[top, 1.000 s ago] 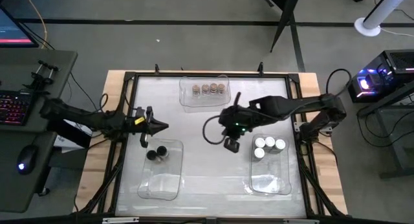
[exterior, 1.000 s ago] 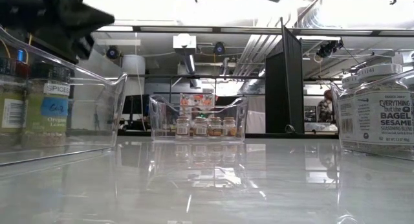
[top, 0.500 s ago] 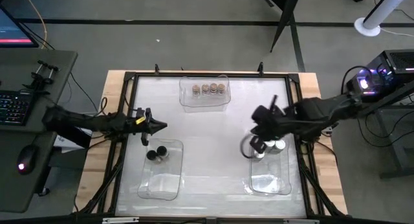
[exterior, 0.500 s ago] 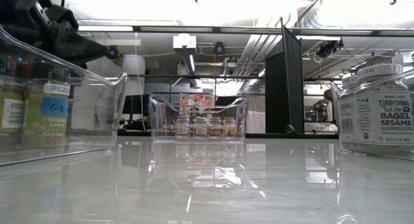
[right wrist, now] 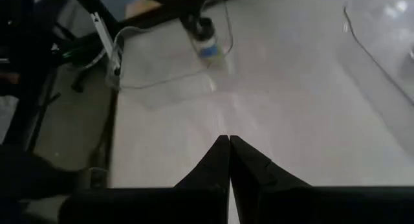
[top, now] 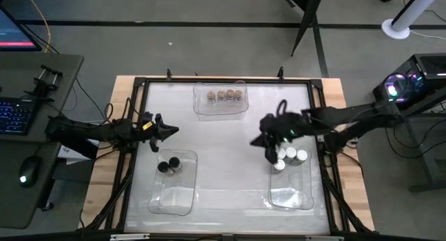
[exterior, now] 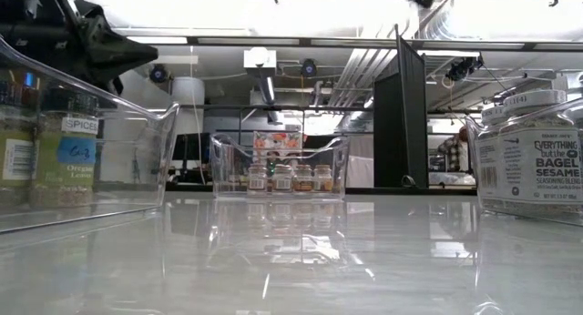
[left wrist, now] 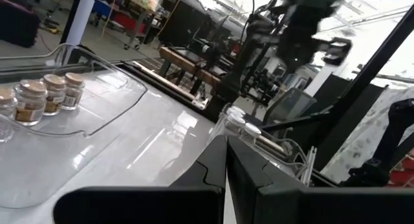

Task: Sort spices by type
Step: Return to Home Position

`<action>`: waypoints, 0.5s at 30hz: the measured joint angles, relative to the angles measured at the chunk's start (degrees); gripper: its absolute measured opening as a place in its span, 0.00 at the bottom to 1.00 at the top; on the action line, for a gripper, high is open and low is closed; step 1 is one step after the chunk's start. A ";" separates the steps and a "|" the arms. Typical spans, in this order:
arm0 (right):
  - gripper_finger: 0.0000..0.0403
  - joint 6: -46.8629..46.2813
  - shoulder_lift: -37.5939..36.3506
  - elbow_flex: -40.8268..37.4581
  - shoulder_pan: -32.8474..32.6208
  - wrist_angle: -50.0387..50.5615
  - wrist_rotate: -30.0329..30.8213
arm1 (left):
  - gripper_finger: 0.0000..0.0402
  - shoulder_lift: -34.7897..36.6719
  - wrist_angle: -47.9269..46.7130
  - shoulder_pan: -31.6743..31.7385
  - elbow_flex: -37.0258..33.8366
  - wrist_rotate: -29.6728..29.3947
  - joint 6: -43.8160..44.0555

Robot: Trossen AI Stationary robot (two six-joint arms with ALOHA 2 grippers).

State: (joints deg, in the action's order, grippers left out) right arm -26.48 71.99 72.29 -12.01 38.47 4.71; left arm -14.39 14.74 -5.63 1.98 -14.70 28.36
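At the near-left corner of the worktop (top: pixel 223 147), the near-left bin (top: pixel 173 199) holds two black-lidded jars (top: pixel 168 165). At the near-right corner, the near-right bin (top: pixel 289 198) holds the white-lidded jars (top: pixel 298 156), at least three, the count partly masked by the right arm. Right end effector (right wrist: pixel 228 141): fingers closed tip to tip, nothing held, raised over the inner far corner of that bin. Left end effector (left wrist: pixel 226 143): fingers pressed together, empty, raised near the left edge just beyond the black-lidded pair. At the middle of the far edge, the far bin (top: pixel 219 112) holds four tan-lidded jars (top: pixel 224 95) in a row. Assessment: each bin carries one lid type and no jar stands loose, so sorting appears complete; only stowing the arms seems left. View differences: the high view alone gives lid colours and counts. The low view alone shows green contents in the black-lidded jars and the bagel sesame wording on a white-lidded jar. The right wrist view shows a blue label on one black-lidded jar, and the left wrist view shows the tan-lidded row side on.
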 joint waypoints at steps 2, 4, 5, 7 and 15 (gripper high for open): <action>0.00 5.62 -1.53 -7.38 5.25 -9.28 -3.71 | 0.00 0.00 -0.09 0.00 0.00 0.00 -0.52; 0.00 10.27 -3.30 -12.33 10.80 -14.26 -4.38 | 0.00 -0.01 -0.18 0.00 0.00 0.00 -0.35; 0.00 12.02 -4.41 -14.36 13.31 -16.14 -4.52 | 0.00 -0.02 -0.21 0.00 0.00 0.00 -0.19; 0.00 14.68 -7.28 -18.45 17.74 -19.66 -6.21 | 0.00 -0.07 -0.24 0.00 0.00 -0.02 -0.07; 0.00 8.00 -30.74 -40.27 23.12 -28.76 -14.91 | 0.00 -0.07 -0.37 -0.02 0.00 -0.02 -0.06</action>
State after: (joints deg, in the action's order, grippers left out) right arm -18.48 41.25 32.03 11.11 9.72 -10.20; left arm -14.46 14.37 -5.65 1.98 -14.72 28.30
